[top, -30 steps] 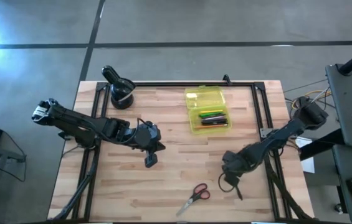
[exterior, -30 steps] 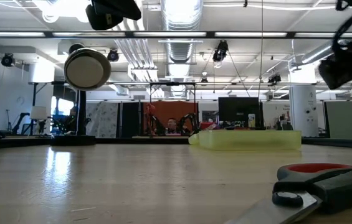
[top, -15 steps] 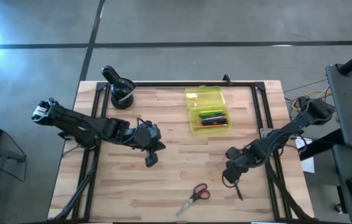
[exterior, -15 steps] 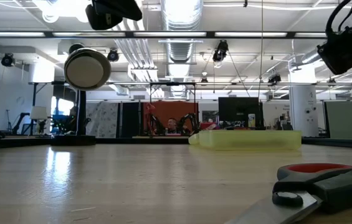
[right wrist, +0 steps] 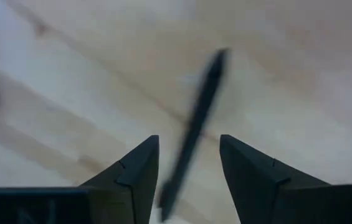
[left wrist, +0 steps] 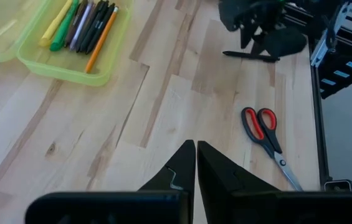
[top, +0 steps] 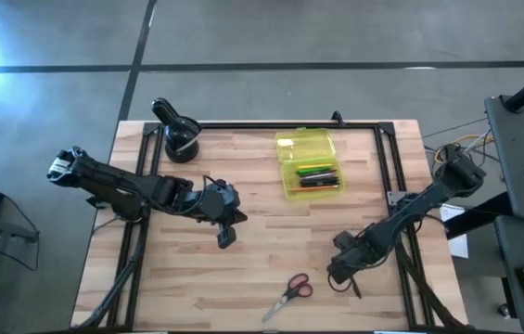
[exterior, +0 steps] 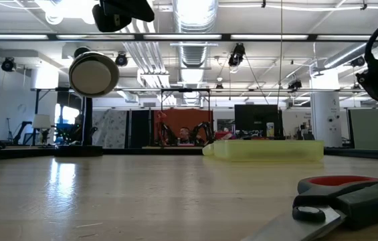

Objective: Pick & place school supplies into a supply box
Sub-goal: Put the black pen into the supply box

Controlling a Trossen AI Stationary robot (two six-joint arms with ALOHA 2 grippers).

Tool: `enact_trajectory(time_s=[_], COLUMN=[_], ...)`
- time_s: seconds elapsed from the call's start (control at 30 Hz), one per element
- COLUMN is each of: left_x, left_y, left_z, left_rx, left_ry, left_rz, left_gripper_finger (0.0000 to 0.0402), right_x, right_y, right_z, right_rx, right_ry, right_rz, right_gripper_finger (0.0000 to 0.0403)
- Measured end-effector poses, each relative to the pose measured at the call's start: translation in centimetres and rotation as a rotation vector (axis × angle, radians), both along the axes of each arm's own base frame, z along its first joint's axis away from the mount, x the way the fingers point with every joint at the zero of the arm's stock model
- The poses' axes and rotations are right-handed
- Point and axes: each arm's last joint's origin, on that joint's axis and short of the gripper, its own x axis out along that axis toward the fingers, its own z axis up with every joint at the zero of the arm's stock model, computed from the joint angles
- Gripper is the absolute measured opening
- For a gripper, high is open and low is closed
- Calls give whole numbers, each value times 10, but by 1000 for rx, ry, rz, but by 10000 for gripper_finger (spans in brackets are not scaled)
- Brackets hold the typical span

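- Left gripper (top: 225,237), centre-left of the high view: fingers pressed together, nothing held.
- Translucent yellow-green plastic supply box (top: 310,164), upper centre: pens lodged inside.
- Red-handled scissors (top: 289,294), bottom centre.
- Right gripper (right wrist: 188,165), lower right: fingers parted, straddling thin black pen (right wrist: 194,134); pen may be nudged aside if the closure lands off-centre.

A pale wooden plank desk (top: 262,232) with a black frame carries a translucent yellow-green plastic box (top: 310,164) near its far edge, a black round stand (top: 180,141) at the far left corner, red-handled scissors (top: 289,293) by the near edge, and a thin black pen (top: 354,286) just right of the scissors.
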Motion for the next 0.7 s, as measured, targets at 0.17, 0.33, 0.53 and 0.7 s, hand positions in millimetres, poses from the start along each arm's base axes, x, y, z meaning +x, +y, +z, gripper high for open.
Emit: enact_trajectory(time_s=[0.17,0.33,0.53,0.7], left_x=[0,0,0,0], left_y=[0,0,0,0], left_z=[0,0,0,0], left_rx=[0,5,4,3], left_ry=[-1,-1,-1,-1], left_rz=[-1,-6,-5,-5], left_gripper_finger=[0,0,0,0], right_x=[4,5,4,2], right_y=[11,16,15,14], right_z=[-9,-22,-25,-24], right_rx=[25,30,20,16], right_ry=[-6,65,74,66], right_rz=[-16,-4,39,95], right_gripper_finger=[162,152,122,65])
